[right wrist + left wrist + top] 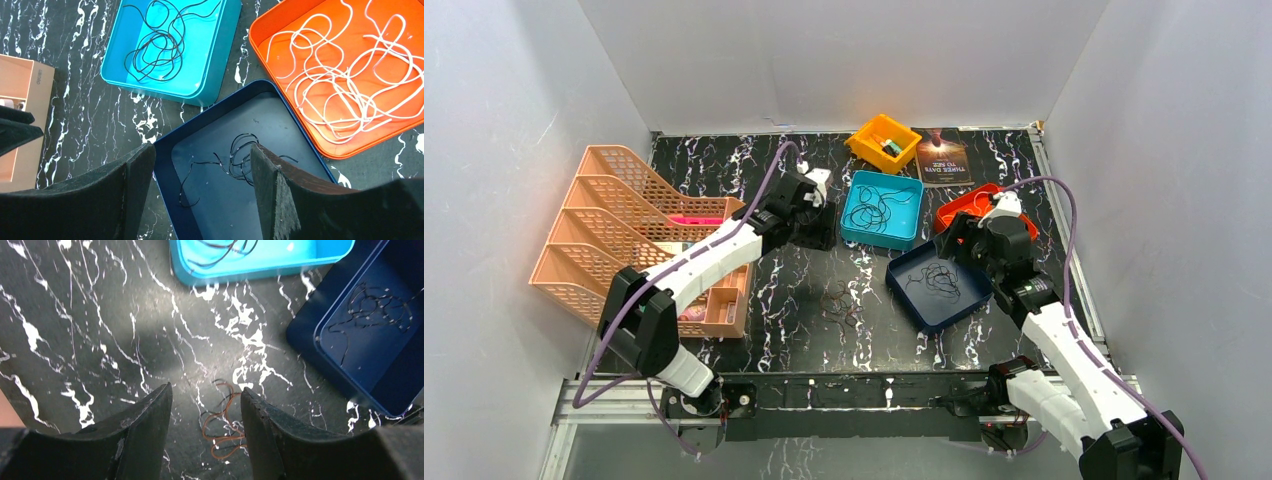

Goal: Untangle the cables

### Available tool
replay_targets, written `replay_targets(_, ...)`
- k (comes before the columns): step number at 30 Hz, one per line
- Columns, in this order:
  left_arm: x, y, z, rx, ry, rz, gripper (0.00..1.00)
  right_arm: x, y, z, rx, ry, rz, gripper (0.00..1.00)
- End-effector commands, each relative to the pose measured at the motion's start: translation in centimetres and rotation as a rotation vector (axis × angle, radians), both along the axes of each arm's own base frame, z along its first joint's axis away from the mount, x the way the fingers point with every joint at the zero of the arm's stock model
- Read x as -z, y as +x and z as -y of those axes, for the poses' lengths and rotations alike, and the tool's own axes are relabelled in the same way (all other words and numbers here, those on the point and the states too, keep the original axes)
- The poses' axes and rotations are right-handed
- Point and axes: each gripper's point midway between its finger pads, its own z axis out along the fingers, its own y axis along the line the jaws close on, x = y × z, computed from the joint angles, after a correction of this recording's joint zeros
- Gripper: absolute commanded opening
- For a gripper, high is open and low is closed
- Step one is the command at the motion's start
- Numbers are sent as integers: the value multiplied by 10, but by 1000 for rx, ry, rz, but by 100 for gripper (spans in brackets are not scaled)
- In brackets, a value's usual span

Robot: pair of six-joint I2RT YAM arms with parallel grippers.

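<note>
**One clump of cables [224, 427] on the counter [75, 315]**

Reddish-brown cables lie on the counter below the left jaws, nearer their right finger, long axis crosswise to the closing line. Left jaws stand apart, empty; right jaws gape, empty, farther off over the navy tray [285, 135]. Strands hair-thin, loopy.

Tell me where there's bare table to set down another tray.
Back left: bare table between rack and small bin. Front: a strip between brown cables and the near edge. Right side is crowded: teal tray, navy tray and orange tray sit close together.
</note>
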Motion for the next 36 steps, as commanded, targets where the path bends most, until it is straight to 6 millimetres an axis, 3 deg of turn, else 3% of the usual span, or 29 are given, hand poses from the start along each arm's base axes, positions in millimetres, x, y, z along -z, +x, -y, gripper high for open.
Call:
replay_targets(1,-6,-16,-12,-39,-9,-8,52,-12,8,-4,-14,8,55,78)
replay_targets(14,8,-21,-9,-21,-25,-30,52,-6,9,-5,-17,8,42,78)
replay_targets(24,7,-19,-2,-4,-62,-13,53,-11,10,-4,-18,4,49,78)
replay_targets(36,6,-19,-11,3,-34,35,51,-7,10,-1,4,2,39,80)
